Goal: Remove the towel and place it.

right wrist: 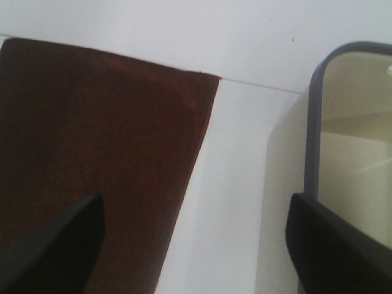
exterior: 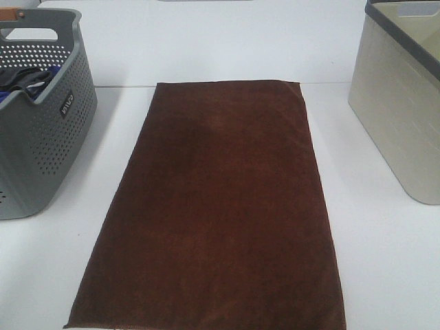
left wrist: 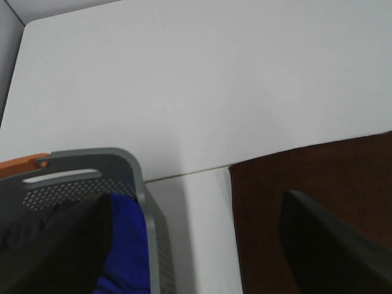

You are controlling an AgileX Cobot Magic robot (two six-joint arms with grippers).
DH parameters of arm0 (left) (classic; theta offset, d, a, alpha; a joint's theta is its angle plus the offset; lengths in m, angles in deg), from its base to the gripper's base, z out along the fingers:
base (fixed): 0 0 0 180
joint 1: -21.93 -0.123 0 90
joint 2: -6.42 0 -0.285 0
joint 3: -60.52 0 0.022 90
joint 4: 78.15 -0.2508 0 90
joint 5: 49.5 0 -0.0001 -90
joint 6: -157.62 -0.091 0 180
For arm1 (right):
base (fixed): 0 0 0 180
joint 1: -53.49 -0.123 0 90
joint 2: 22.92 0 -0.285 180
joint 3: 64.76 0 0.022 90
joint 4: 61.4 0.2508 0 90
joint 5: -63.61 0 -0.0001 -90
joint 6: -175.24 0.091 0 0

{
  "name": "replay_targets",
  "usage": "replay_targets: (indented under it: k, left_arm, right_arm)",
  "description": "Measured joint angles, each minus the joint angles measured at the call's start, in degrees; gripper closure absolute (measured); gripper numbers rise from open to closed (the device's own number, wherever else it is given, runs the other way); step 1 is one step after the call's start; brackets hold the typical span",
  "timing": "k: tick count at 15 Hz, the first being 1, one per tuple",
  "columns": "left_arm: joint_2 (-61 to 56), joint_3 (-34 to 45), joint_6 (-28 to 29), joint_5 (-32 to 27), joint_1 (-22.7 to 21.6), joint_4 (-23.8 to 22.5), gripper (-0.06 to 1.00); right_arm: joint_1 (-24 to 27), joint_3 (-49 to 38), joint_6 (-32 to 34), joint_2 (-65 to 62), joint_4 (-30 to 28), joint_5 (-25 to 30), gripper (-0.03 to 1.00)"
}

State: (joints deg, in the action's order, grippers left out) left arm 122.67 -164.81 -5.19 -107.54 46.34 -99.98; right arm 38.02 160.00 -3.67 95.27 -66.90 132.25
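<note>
Exterior high view: towel (exterior: pixel 220 206) lies flat on counter (exterior: pixel 385 261) between grey basket (exterior: pixel 41 137) and beige bin (exterior: pixel 399 110). Left end effector (left wrist: pixel 196 245) and right end effector (right wrist: pixel 196 245) both spread wide, holding nothing.

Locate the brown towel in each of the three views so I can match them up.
Exterior high: the towel lies flat across the middle of the table, between the grey basket and the beige bin.
Left wrist: the towel's corner shows beside the grey basket.
Right wrist: the towel fills one side, apart from the beige bin.
Shared landmark: the towel's far edge along the table seam.
</note>
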Motion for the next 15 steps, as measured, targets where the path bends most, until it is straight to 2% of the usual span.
replay_targets:
  k: [2,4,6,8,11,15]
  left_arm:
    - [-2.7,0.0,0.0,-6.9,0.0,0.3,0.22]
    - [-3.6,0.0,-0.6,-10.6,0.0,0.1,0.22]
    - [-4.8,1.3,-2.8,-11.2,0.0,-0.1,0.22]
    - [-8.5,5.5,-3.4,-11.3,0.0,2.1,0.22]
    - [-20.3,20.1,-3.6,-11.3,0.0,2.7,0.22]
    - [-37.2,40.1,-3.2,-11.5,0.0,6.1,0.22]
  right_arm:
    - [0.0,0.0,0.0,-0.7,0.1,0.7,0.20]
    - [0.0,0.0,-0.1,-1.5,0.5,1.0,0.20]
    - [0.0,-0.9,-0.1,-3.7,1.0,1.0,0.20]
    - [0.0,-5.5,-0.1,-7.7,1.0,1.0,0.20]
    - [0.0,-21.1,-0.1,-18.3,1.0,1.0,0.20]
    - [0.0,-44.5,-0.1,-33.3,1.2,0.9,0.20]
